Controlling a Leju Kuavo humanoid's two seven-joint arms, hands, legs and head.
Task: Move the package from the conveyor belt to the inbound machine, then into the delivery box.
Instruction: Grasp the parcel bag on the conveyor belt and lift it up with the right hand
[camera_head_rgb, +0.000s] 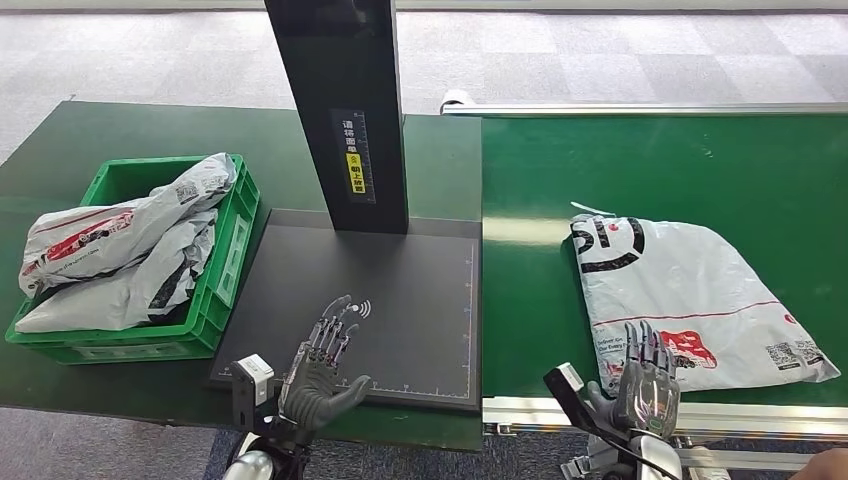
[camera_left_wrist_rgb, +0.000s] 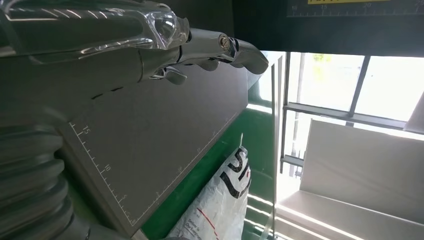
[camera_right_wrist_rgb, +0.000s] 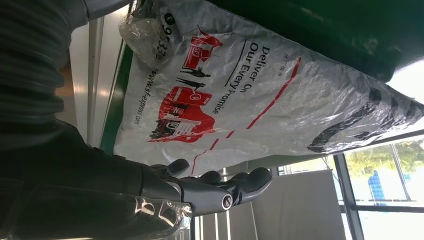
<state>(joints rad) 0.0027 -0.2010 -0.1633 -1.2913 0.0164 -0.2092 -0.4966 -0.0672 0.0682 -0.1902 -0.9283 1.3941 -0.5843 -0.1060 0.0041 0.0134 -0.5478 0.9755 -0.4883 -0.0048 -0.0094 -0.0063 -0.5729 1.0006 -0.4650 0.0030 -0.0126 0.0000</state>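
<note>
A white plastic courier package (camera_head_rgb: 690, 300) with red and black print lies flat on the green conveyor belt (camera_head_rgb: 660, 170) at the right. My right hand (camera_head_rgb: 645, 385) hovers at the package's near edge, fingers spread, holding nothing; the right wrist view has the package (camera_right_wrist_rgb: 250, 85) close in front of the hand (camera_right_wrist_rgb: 200, 192). The inbound machine's dark plate (camera_head_rgb: 400, 300) lies in the middle under a black post (camera_head_rgb: 345, 110). Over its near edge my left hand (camera_head_rgb: 322, 370) is open and empty, as the hand (camera_left_wrist_rgb: 150, 50) above the plate (camera_left_wrist_rgb: 150, 140) also appears in the left wrist view.
A green delivery box (camera_head_rgb: 225, 260) at the left holds several grey and white packages (camera_head_rgb: 120, 250). The dark green table (camera_head_rgb: 80, 150) carries the box and the plate. A metal rail (camera_head_rgb: 640, 108) borders the belt's far side.
</note>
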